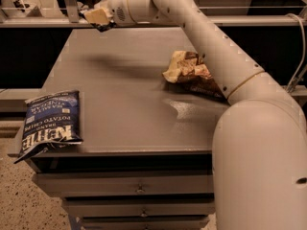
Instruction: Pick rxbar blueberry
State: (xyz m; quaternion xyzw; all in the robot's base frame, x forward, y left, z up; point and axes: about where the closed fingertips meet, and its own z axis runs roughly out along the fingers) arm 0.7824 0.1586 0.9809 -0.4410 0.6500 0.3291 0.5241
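Note:
My gripper is at the far left of the grey table, lifted above its back edge. It is shut on a small dark flat piece, the rxbar blueberry, of which only a dark sliver shows under the cream fingertips. The rest of the bar is hidden by the gripper. My arm reaches from the lower right across the table to the back left.
A large dark blue Kettle chip bag lies at the table's front left corner, overhanging the edge. A brown and cream chip bag lies at the right, partly under my arm. Drawers are below the tabletop. A rail runs behind the table.

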